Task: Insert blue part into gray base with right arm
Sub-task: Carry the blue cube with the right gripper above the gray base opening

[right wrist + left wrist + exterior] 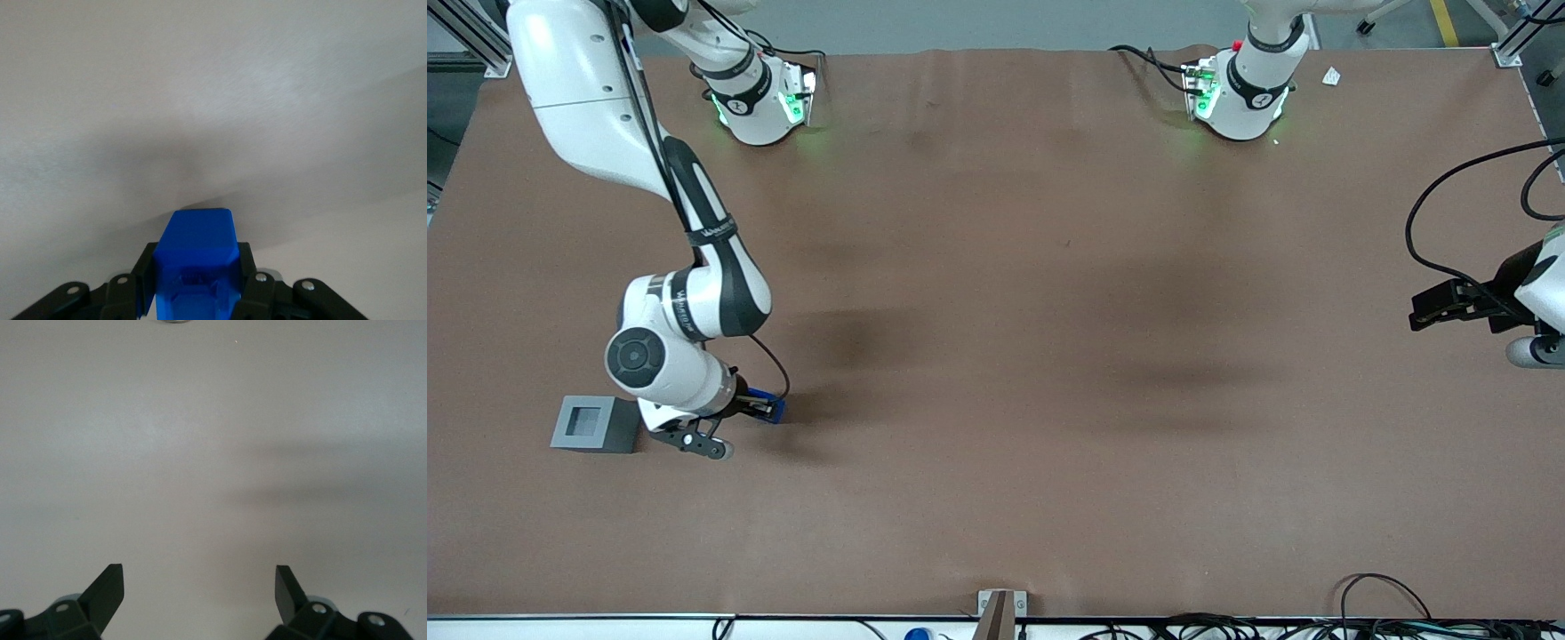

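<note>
In the lower left of the front view, the gripper (769,409) has its jaws clenched on the blue part (772,410), just beside the gray base (594,424) on the table (1049,311). If the part is carried over tilted, it could likely jam on the base's rim instead of dropping in.

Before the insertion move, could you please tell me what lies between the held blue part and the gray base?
In the front view, only the right arm's wrist and claw holding the blue part lie above the table beside the gray base.
</note>
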`<action>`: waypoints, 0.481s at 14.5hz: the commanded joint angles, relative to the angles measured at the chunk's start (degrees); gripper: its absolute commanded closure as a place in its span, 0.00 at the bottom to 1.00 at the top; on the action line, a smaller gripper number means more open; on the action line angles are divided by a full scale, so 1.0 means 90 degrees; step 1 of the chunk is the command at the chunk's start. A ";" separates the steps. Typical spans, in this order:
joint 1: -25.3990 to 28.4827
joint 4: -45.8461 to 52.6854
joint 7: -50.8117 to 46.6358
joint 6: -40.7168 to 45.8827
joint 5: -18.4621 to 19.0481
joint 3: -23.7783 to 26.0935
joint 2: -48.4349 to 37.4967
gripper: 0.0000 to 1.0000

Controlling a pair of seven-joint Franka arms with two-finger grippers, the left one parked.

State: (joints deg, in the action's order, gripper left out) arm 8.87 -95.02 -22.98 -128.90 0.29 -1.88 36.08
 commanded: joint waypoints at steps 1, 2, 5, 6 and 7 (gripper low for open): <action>-0.0593 0.0409 0.1094 0.0901 -0.0003 0.0072 -0.0356 0.97; -0.0779 0.0585 0.1437 0.1165 -0.0003 0.0072 -0.0357 0.97; -0.1277 0.0850 0.2336 0.1383 -0.0003 0.0072 -0.0357 0.97; -0.1443 0.0908 0.2629 0.1393 -0.0003 0.0082 -0.0367 0.97; -0.1590 0.0967 0.2864 0.1460 -0.0003 0.0072 -0.0367 0.97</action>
State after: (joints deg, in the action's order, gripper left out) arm -2.84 -86.95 -1.25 -116.88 0.30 -2.19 33.10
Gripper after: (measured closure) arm 0.493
